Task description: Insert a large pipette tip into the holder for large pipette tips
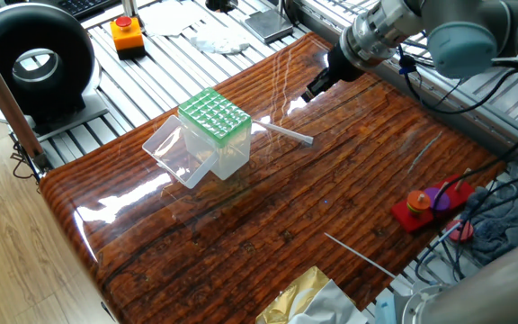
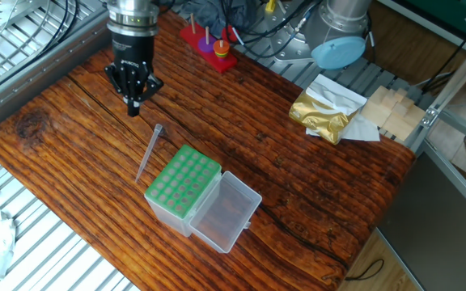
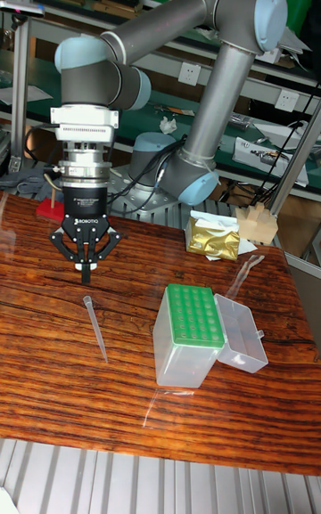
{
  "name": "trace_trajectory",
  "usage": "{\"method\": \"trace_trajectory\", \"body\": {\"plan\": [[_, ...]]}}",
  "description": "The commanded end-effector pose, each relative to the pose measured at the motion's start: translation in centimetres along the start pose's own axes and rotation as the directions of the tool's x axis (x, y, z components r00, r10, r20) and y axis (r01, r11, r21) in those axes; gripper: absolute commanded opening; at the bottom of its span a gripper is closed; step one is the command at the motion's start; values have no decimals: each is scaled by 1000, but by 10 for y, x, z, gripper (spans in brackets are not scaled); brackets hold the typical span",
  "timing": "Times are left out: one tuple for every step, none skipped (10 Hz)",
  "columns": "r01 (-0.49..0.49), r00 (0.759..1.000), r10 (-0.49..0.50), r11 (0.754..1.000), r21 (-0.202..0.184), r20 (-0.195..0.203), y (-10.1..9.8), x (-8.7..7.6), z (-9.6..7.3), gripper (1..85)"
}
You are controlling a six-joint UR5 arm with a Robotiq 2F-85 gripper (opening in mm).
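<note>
A: The black two-finger gripper [image 3: 86, 275] hangs over the wooden table [image 2: 314, 186], fingers pinched together on nothing.

B: And the slim translucent whitish pipette tip [image 3: 94, 327] lies flat, just beside the clear box with the green grid top [image 3: 188, 333], lid open, ready for loading.

A: Pickup not yet begun, I'd say.

tip [image 2: 149, 151] on table [image 2: 314, 186] | beside holder [image 2: 181, 187] | gripper [image 2: 133, 107] above
</note>
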State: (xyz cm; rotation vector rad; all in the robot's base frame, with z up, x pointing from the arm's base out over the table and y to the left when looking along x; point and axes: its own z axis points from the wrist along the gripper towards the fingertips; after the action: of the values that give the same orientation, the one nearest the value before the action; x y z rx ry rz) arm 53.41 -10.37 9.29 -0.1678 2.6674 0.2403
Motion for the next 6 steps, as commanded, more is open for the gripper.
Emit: {"method": "trace_trajectory", "body": {"plan": [[-22, 999, 23, 1000, 8, -31, -3, 8, -1, 10], [-29, 999, 30, 1000, 3, -24, -2, 6, -1, 10], [-39, 999, 39, 999, -6, -9, 0, 2, -1, 10], [-53, 999, 53, 998, -23, 8, 5, -2, -1, 10], [-68, 997, 69, 997, -38, 21, 8, -6, -1, 10], [-77, 997, 78, 996, -41, 21, 9, -6, -1, 10]]}}
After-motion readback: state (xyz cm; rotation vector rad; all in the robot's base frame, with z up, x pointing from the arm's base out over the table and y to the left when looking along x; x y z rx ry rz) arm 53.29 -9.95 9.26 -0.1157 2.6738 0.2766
